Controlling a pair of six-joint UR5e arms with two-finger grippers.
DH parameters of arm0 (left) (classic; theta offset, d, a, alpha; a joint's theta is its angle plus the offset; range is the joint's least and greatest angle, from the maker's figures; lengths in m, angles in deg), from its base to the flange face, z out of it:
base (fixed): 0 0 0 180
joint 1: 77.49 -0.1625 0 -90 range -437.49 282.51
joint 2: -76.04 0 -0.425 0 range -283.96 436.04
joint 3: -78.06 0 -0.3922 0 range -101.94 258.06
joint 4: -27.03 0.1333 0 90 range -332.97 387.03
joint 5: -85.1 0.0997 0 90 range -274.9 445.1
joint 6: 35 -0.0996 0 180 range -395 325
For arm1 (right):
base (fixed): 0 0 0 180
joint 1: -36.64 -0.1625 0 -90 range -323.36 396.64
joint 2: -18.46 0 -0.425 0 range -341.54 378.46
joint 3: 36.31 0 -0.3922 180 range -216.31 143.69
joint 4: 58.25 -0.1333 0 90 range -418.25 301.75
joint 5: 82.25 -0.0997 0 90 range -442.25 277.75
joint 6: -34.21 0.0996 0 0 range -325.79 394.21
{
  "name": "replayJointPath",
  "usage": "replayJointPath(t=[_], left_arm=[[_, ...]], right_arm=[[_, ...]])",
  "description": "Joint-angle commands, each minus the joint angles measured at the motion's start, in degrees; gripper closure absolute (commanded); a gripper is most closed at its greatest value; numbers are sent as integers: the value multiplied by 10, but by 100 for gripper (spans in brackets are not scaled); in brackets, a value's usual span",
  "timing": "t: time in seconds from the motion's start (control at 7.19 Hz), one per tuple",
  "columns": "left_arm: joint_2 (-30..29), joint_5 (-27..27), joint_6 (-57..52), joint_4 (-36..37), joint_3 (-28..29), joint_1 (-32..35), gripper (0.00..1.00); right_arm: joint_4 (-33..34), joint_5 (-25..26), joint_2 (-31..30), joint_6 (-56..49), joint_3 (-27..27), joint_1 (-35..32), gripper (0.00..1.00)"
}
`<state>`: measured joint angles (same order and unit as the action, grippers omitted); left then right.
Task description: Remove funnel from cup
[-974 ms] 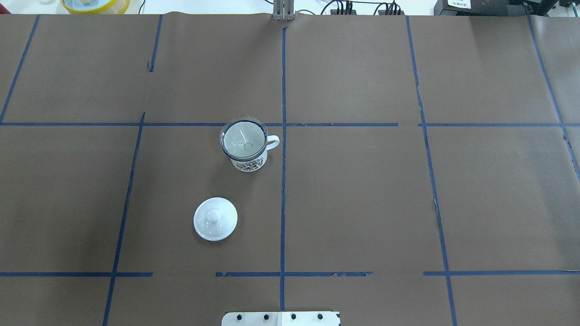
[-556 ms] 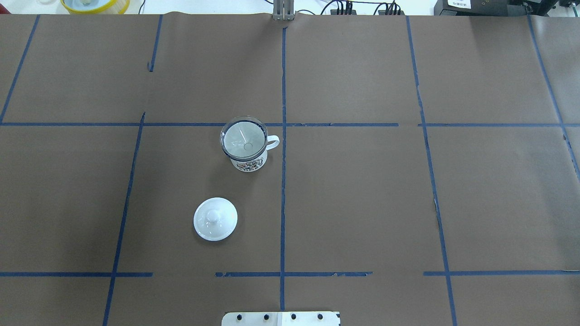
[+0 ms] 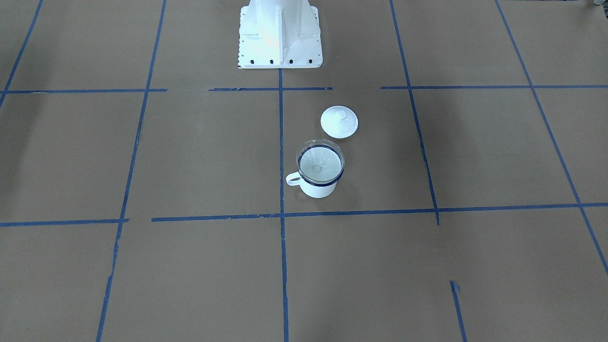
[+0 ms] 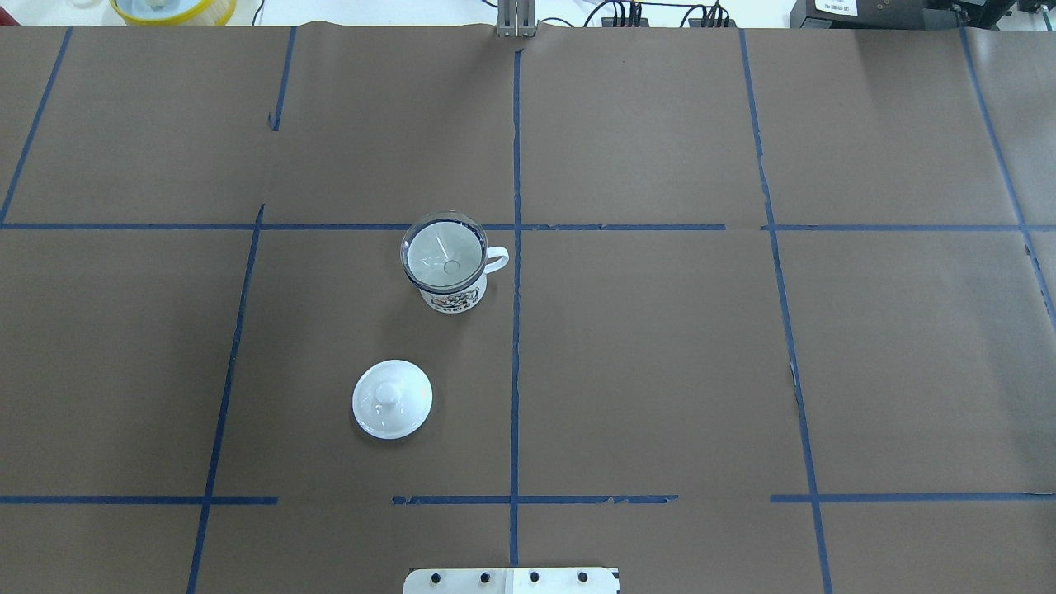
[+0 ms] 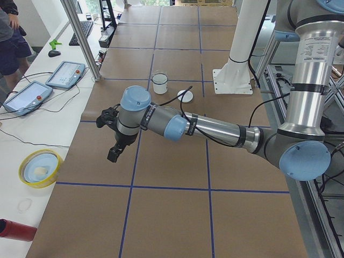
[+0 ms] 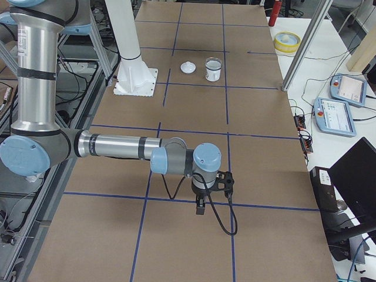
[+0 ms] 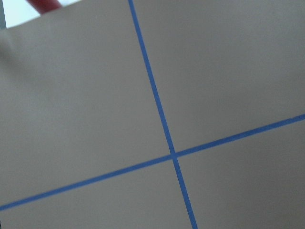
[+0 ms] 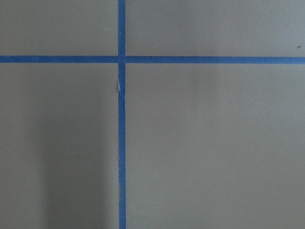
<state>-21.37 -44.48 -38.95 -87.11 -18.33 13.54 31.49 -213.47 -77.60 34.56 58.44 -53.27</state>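
Observation:
The clear funnel [image 4: 443, 252] sits in the white cup [image 4: 452, 299] with the dark blue rim, its rim resting on the cup's rim. The cup stands upright left of the table's centre line, handle pointing right. Both also show in the front-facing view: funnel [image 3: 320, 161], cup [image 3: 319, 190]. My left gripper [image 5: 113, 155] shows only in the exterior left view, far from the cup, above the table's left end; it is open. My right gripper [image 6: 200, 207] shows only in the exterior right view, above the right end; it is open. Both wrist views show brown paper and blue tape, the left one also a red object and a white area at its top left.
A white round knobbed lid [image 4: 393, 398] lies on the table between the cup and the robot base [image 4: 511, 580]. A yellow-rimmed bowl [image 4: 172, 8] stands beyond the far left edge. Blue tape lines cross the brown paper.

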Motion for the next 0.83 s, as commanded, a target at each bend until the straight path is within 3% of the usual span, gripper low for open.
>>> replayJointPath(t=[0.0,0.28,0.42,0.56,0.7], left_arm=[[-54,-4,203,-37,5,-49,0],[-121,-31,332,-29,2,-118,0],[-161,24,464,-26,-7,-198,0],[-215,69,536,33,-5,-267,0],[-292,76,594,149,-3,-307,0]], right_arm=[[0,0,0,0,0,0,0],[0,0,0,0,0,0,0],[0,0,0,0,0,0,0],[0,0,0,0,0,0,0],[0,0,0,0,0,0,0]])
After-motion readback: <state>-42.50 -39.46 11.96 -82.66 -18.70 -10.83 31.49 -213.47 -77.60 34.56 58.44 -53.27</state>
